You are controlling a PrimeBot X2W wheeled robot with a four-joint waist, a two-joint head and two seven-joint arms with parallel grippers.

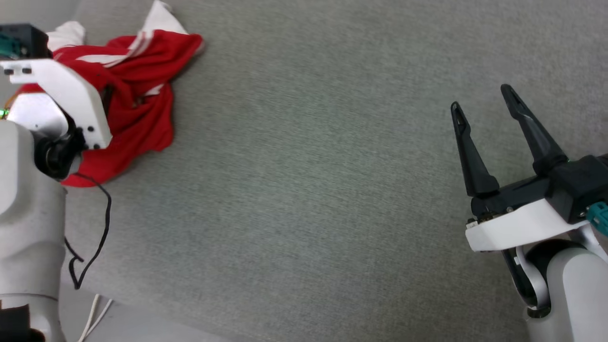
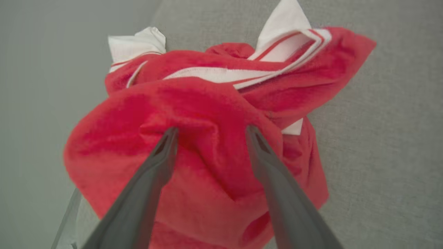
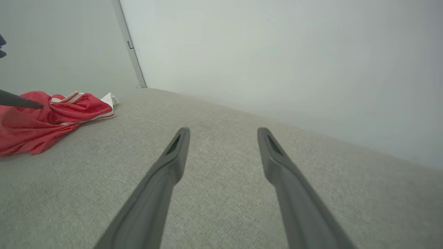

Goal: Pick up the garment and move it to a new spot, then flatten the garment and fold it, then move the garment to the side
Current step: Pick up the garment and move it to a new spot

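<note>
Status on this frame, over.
Left pincer open, above crumpled garment. Right pincer open over grey surface. Black cable hangs near garment.

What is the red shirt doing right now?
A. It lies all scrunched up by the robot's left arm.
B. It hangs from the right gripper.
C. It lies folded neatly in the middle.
A: the garment lies in a crumpled heap at the far left of the grey surface, with the left gripper open over it, while the right gripper is open and well apart from it.

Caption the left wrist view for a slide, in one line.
Open left gripper with its fingertips above the crumpled red garment, which lies on a grey fabric surface.
</note>
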